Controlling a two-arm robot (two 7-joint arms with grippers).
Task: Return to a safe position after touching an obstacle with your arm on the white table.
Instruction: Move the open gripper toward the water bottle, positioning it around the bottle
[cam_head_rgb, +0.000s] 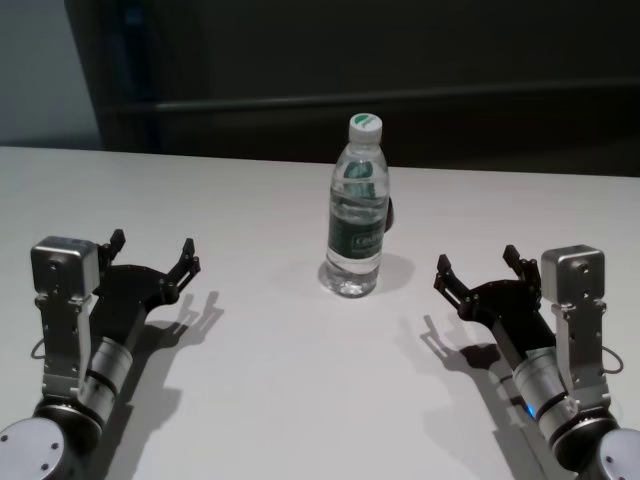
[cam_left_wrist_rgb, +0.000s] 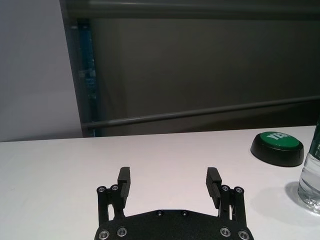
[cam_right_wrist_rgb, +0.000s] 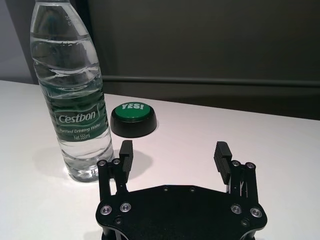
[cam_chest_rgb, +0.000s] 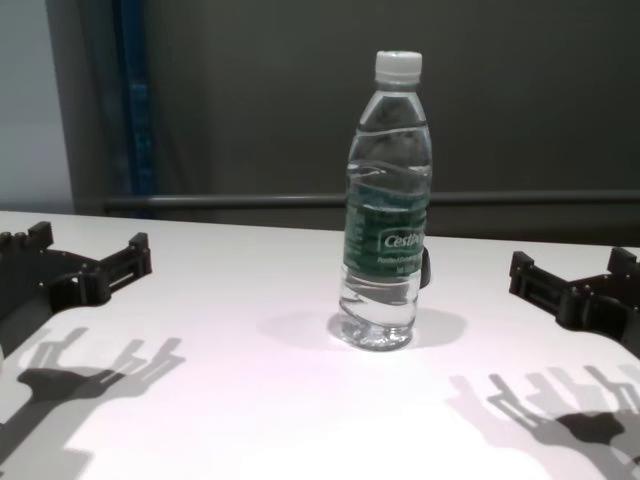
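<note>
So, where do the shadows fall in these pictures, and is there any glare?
Head view: each gripper, left and right, casts a forked shadow on the white table, nearer the robot. Chest view: the bottle has a soft shadow around its base; the near tabletop looks washed out. Right wrist view: the green button is sharp, without glare.

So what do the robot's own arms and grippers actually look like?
Both match: the left gripper and right gripper are matte black, flat-bodied, with two ribbed-pad fingers and silver screws. Behind each sits a boxy silver-grey wrist block, then silver cylindrical arm segments with black rings; a thin dark cable loops beside each.
</note>
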